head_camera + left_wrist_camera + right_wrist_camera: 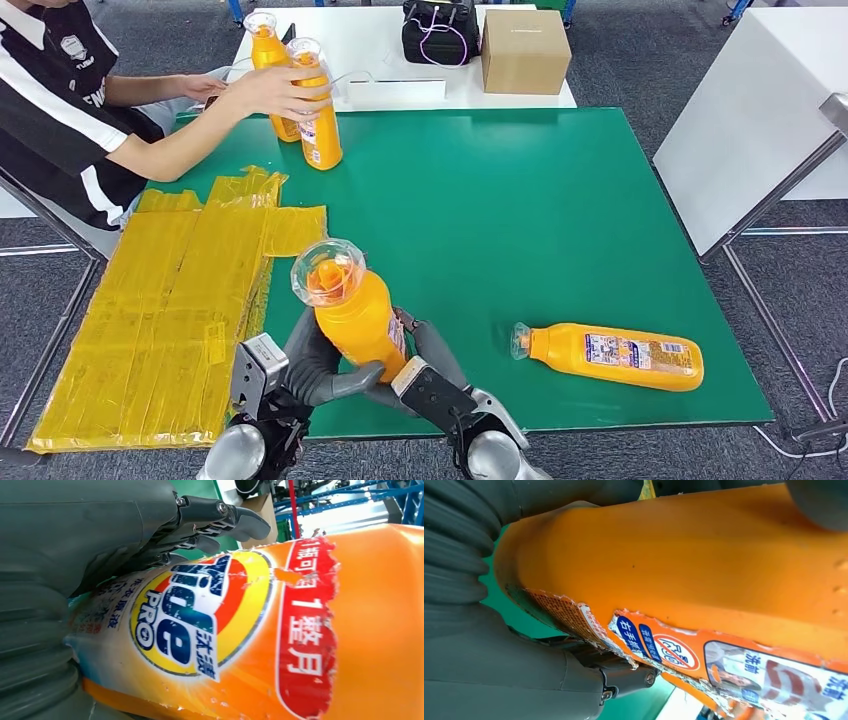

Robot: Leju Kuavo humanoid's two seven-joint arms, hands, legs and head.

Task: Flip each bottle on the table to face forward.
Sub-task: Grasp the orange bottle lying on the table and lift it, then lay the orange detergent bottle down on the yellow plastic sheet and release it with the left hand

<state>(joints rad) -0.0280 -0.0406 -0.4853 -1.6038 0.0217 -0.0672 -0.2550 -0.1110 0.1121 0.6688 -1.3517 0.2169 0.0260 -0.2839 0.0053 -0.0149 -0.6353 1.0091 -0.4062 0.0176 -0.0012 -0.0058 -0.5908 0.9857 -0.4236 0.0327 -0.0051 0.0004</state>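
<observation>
Head view: four orange bottles are seen on a green table.

One upright bottle at the near edge is clasped from both sides by the left hand and right hand. A lying bottle rests to the right. Two far bottles are touched by a person's hand.

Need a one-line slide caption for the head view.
Both hands, left hand and right hand, grip an upright orange detergent bottle over the green table; another bottle lies flat.
</observation>
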